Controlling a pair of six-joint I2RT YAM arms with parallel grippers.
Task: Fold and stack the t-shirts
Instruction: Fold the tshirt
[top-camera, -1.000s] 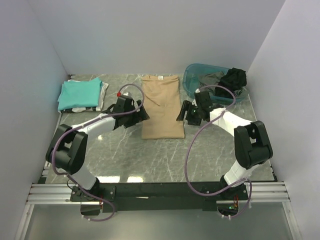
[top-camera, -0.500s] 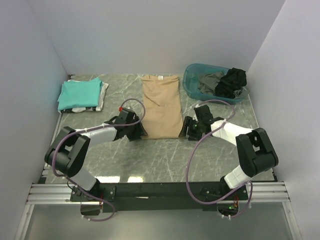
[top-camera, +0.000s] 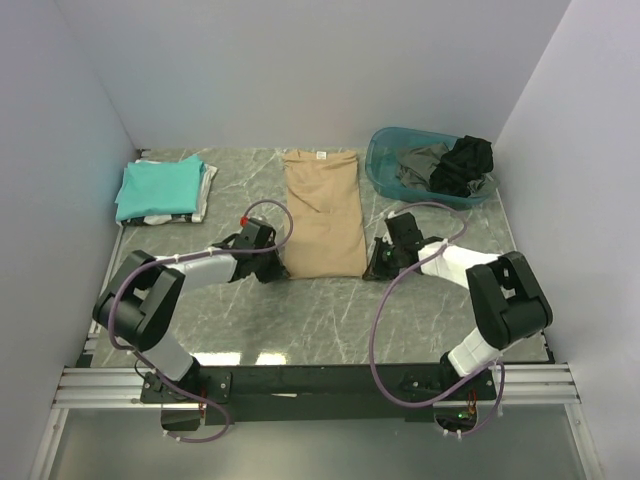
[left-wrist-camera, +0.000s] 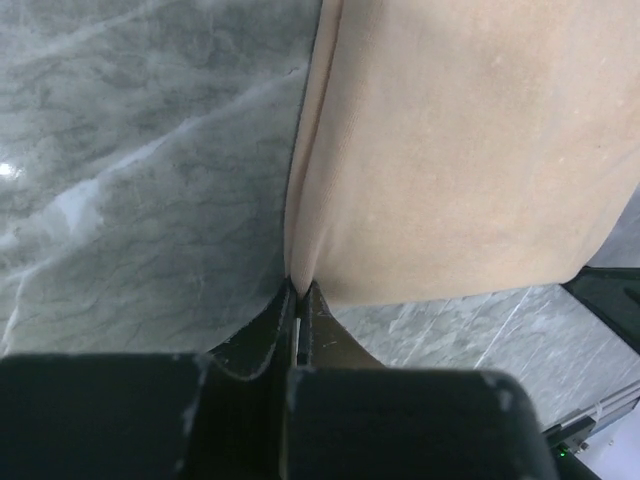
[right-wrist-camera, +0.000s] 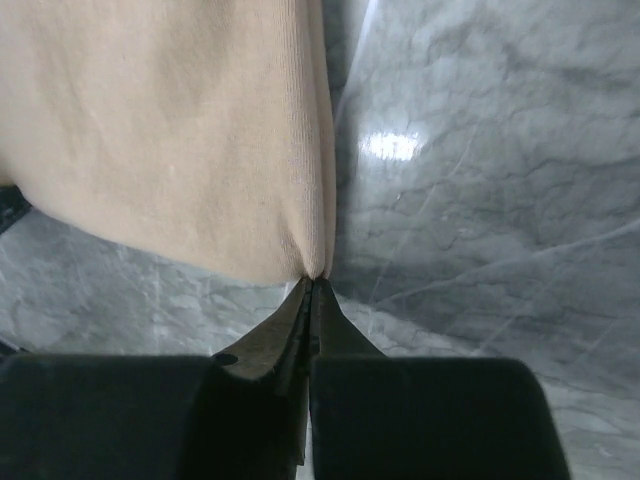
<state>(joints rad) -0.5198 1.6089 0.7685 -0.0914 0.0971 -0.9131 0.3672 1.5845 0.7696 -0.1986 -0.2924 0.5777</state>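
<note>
Tan t-shirt (top-camera: 322, 215) matt knit cloth; table (top-camera: 300, 310) glossy marble.

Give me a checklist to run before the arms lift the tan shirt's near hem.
1. Left gripper shut on the tan shirt at its near left corner: ok.
2. Right gripper shut on the near right corner: ok.
3. Every layer of cloth caught in each pinch: cannot tell; only the outer fold shows at the tips.
4. Shirt lying flat as a long strip, collar at the far end: ok.
5. Way toward the collar free: ok; the teal shirt and the basket sit apart, off to either side.
</note>
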